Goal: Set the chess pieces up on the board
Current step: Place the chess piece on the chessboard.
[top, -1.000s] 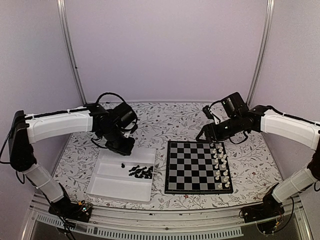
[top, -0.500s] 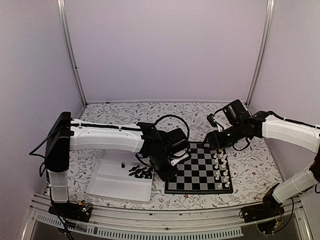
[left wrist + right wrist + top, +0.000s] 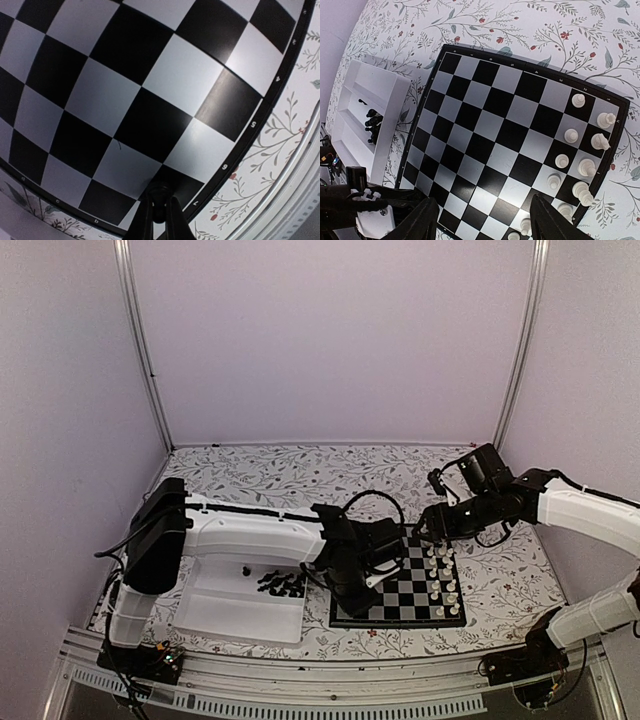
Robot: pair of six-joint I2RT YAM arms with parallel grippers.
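The chequered board (image 3: 420, 585) lies right of centre. My left gripper (image 3: 358, 602) hangs low over its near-left corner. In the left wrist view, the gripper (image 3: 160, 197) is shut on a tiny black chess piece (image 3: 159, 191), just above a black square next to the corner square of the board (image 3: 130, 100). Several more black pieces (image 3: 283, 584) lie in the white tray (image 3: 225, 615), one (image 3: 246, 570) apart from the heap. My right gripper (image 3: 428, 527) hovers open and empty above the board's far right edge. Its wrist view (image 3: 485, 210) looks down on the board (image 3: 495, 130).
White pieces (image 3: 441, 575) stand in two columns along the board's right side, also in the right wrist view (image 3: 580, 165). The tray (image 3: 370, 85) with black pieces (image 3: 372, 122) lies left of the board. The cloth is floral. A metal rail runs along the near edge.
My left arm has swung right from the tray to the board's near-left corner. My right gripper has drifted slightly right and nearer, staying open.
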